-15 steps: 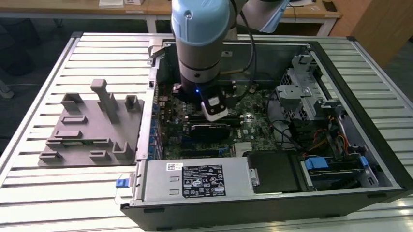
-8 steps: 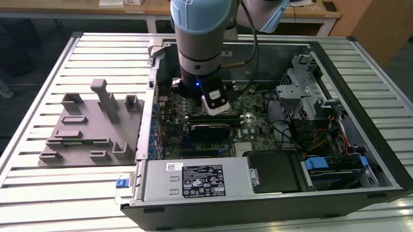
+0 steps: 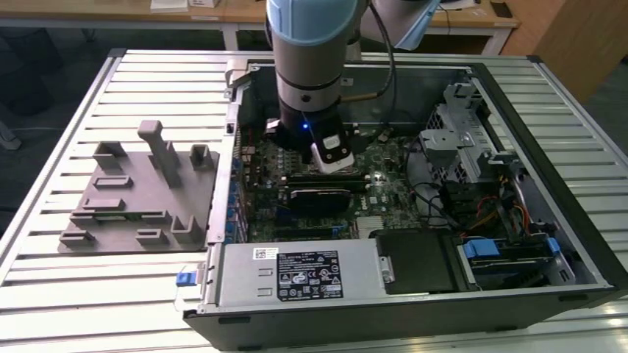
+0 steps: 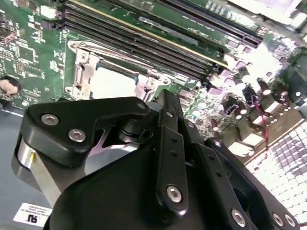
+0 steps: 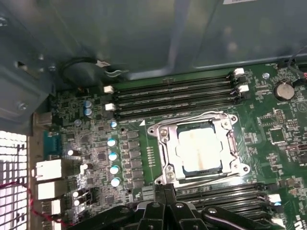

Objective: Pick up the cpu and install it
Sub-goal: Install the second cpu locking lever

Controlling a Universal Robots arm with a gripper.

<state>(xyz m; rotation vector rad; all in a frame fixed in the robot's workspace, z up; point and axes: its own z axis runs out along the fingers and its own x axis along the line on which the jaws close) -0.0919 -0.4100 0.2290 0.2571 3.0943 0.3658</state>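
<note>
The cpu (image 5: 199,151), a silver-white square chip, lies flat inside the metal-framed socket (image 5: 160,143) on the green motherboard. It also appears in the second wrist view as a pale square cpu (image 4: 112,81) within the socket frame (image 4: 79,72). My black gripper (image 5: 165,189) hovers just beside the socket, its jaws together with nothing between them. In the second wrist view the gripper (image 4: 165,98) reaches toward the socket's edge. In the exterior view the arm stands upright inside the open computer case, with the gripper (image 3: 329,168) low over the motherboard.
Black memory slots (image 5: 172,93) run along both sides of the socket. The case walls (image 3: 235,147) enclose the board, with a power supply (image 3: 294,276) at the front and a drive cage (image 3: 461,132) on the exterior view's right. A grey fixture block (image 3: 137,191) sits on the slatted table.
</note>
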